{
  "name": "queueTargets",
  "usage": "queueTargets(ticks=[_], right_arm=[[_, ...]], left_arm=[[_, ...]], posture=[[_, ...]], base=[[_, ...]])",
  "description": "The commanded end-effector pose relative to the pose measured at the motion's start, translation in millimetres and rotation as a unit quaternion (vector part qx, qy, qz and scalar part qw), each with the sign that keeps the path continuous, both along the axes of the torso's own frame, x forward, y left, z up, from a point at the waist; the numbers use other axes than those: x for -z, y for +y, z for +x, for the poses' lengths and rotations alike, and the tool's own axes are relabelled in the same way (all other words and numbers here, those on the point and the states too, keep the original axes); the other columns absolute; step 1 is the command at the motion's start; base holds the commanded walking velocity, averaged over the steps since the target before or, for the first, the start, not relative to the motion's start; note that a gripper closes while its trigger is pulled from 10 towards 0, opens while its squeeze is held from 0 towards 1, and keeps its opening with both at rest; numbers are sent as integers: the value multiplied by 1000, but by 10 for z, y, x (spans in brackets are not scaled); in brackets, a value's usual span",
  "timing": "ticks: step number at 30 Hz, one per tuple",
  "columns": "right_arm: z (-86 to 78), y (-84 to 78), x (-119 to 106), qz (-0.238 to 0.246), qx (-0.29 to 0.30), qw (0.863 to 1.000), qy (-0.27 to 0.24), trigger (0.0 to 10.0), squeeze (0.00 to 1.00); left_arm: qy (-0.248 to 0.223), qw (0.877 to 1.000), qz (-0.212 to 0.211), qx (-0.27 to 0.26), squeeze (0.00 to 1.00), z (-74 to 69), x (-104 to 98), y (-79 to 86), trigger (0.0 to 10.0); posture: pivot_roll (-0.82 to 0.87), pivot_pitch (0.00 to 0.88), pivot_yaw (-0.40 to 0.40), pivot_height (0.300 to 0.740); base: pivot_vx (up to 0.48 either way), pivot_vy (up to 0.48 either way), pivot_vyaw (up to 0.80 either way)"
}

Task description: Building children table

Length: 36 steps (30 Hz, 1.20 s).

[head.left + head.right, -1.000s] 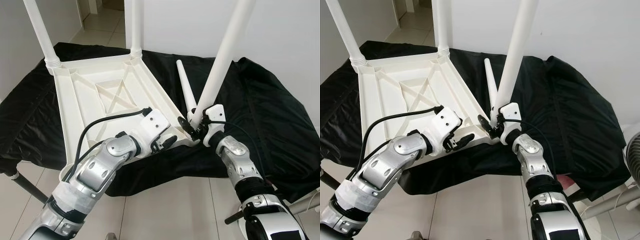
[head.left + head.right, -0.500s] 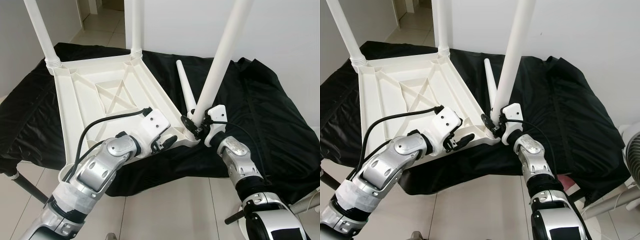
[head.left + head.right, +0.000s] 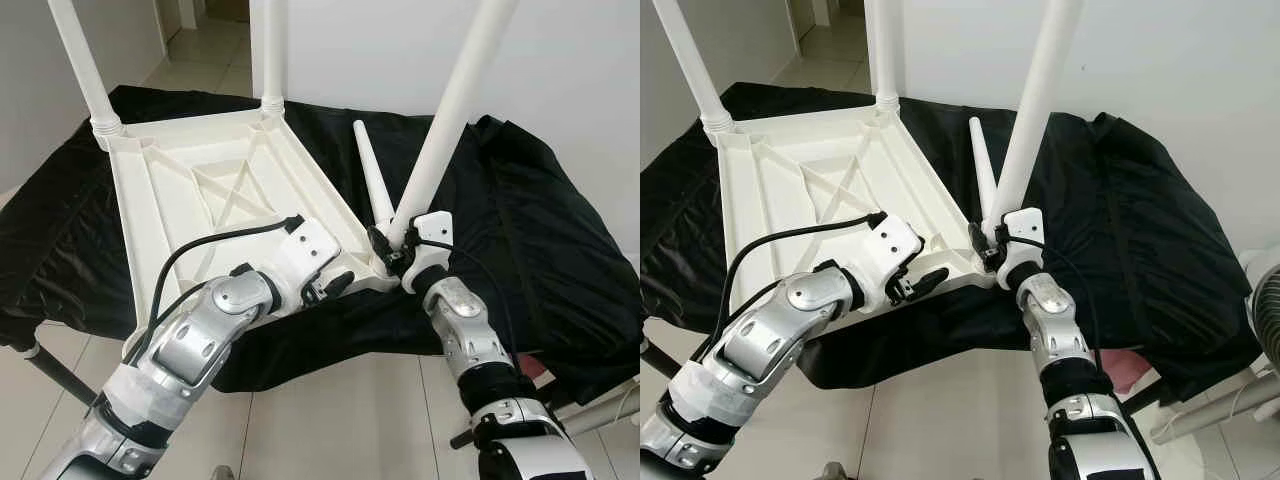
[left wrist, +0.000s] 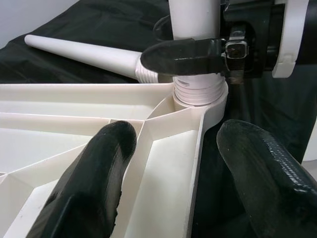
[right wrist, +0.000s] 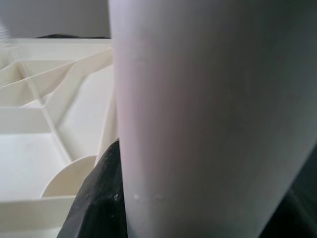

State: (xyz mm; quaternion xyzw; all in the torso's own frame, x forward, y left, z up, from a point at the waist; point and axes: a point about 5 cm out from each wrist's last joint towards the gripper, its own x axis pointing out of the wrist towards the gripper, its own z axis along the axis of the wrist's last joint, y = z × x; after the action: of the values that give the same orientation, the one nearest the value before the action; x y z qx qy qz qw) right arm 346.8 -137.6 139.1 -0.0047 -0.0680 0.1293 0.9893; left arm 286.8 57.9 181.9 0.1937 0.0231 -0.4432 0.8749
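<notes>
A black cloth (image 3: 520, 200) covers the counter. On it, the white tabletop (image 3: 200, 190) lies upside down, ribs up, reaching from the left end effector away toward the far left. Two legs (image 3: 85, 70) stand upright in its far corner sockets, well apart from both end effectors.

The right end effector (image 3: 388, 248) is closed around the base of a third leg (image 3: 445, 120), which leans up and to the right from the near corner socket (image 4: 200, 96). In the left wrist view its black fingers (image 4: 183, 54) clamp the leg just above the threaded collar seated in that socket.

The left end effector (image 4: 188, 163) is open, its fingers straddling the tabletop's near rim just beside that socket, one finger inside the frame, one outside.

A fourth leg (image 3: 370, 175) lies loose on the cloth just beyond the right end effector.
</notes>
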Motion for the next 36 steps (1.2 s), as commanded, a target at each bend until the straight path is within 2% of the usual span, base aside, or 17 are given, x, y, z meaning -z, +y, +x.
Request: queueTargets(ticks=[1, 2, 3, 6, 7, 9, 10, 12, 16, 21, 30, 31, 36], right_arm=[[-31, -61, 104, 5, 39, 999, 28, 10000, 0], [-55, 12, 134, 30, 85, 995, 41, 10000, 0], [-55, 12, 134, 30, 85, 995, 41, 10000, 0], [-70, 99, 143, 46, 134, 989, 51, 10000, 0], [-70, 99, 143, 46, 134, 989, 51, 10000, 0], [-85, 199, 133, 62, 156, 984, 55, 10000, 0], [-98, 334, 113, 73, 142, 985, 60, 10000, 0], [-99, 363, 93, 69, 131, 987, 55, 10000, 0], [-106, 372, 69, 61, 125, 989, 49, 10000, 0], [-104, 280, 56, 54, 141, 987, 49, 10000, 0], [-103, 248, 5, 60, 134, 989, 34, 10000, 16], [-110, 250, -8, 65, 126, 990, 30, 10000, 1000], [-135, 255, -44, 65, 111, 992, 16, 10000, 1000]], left_arm=[[16, 999, 9, 34, 0, -47, 31, -27, 10000], [17, 999, 9, 34, 0, -47, 34, -28, 10000], [17, 999, 9, 34, 0, -47, 34, -28, 10000], [17, 999, 9, 34, 0, -50, 36, -32, 10000], [17, 999, 9, 34, 0, -50, 36, -32, 10000], [17, 999, 8, 34, 0, -55, 33, -37, 10000], [17, 999, 7, 33, 0, -53, 30, -34, 10000], [17, 999, 7, 32, 0, -52, 29, -31, 10000], [16, 999, 7, 32, 0, -50, 30, -29, 10000], [16, 999, 6, 29, 0, -52, 31, -30, 10000], [16, 999, 4, 28, 0, -55, 34, -34, 10000], [16, 999, 4, 27, 0, -54, 32, -36, 10000], [16, 999, 3, 28, 0, -58, 33, -41, 10000]], posture=[[27, 63, -45, 740], [28, 65, -47, 740], [28, 65, -47, 740], [30, 64, -49, 740], [30, 64, -49, 740], [34, 63, -51, 740], [34, 63, -51, 740], [34, 63, -51, 740], [37, 61, -56, 740], [35, 62, -60, 740], [34, 64, -63, 740], [19, 66, -73, 740], [22, 66, -67, 740]], base=[[0, 0, 0], [0, 0, 0], [0, 0, 0], [0, 0, 0], [0, 0, 0], [0, 0, 0], [0, 0, 0], [0, 0, 0], [0, 0, 0], [0, 0, 0], [0, 0, 0], [0, 0, 0], [0, 0, 0]])
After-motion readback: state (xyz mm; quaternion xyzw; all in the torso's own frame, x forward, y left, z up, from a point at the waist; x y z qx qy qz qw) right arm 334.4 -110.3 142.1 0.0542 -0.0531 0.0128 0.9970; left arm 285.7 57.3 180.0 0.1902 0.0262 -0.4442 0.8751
